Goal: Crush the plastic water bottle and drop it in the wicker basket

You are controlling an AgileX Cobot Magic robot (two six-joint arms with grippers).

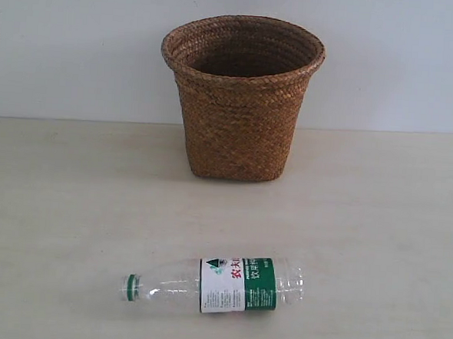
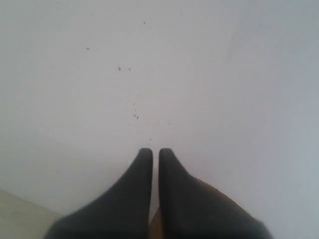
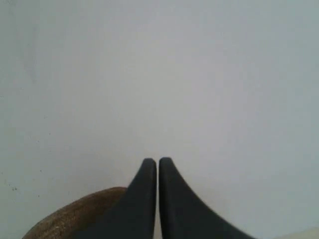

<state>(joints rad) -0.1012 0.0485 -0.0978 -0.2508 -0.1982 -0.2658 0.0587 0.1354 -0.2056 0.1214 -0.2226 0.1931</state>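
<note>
Lying uncrushed at lower centre of the exterior view, cap pointing left, the plastic water bottle (image 1: pixel 215 284) rests on the table (image 1: pixel 55 205), well apart from the wicker basket (image 1: pixel 236 132) at upper centre. Left gripper (image 2: pixel 155 152) and right gripper (image 3: pixel 157 162): pressed together, empty. No step done yet.

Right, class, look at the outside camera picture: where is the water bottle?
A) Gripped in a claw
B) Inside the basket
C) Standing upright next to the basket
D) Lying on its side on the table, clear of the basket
D: the bottle lies flat on the table, its green cap pointing to the left of the view, with a clear gap between it and the basket.
</note>
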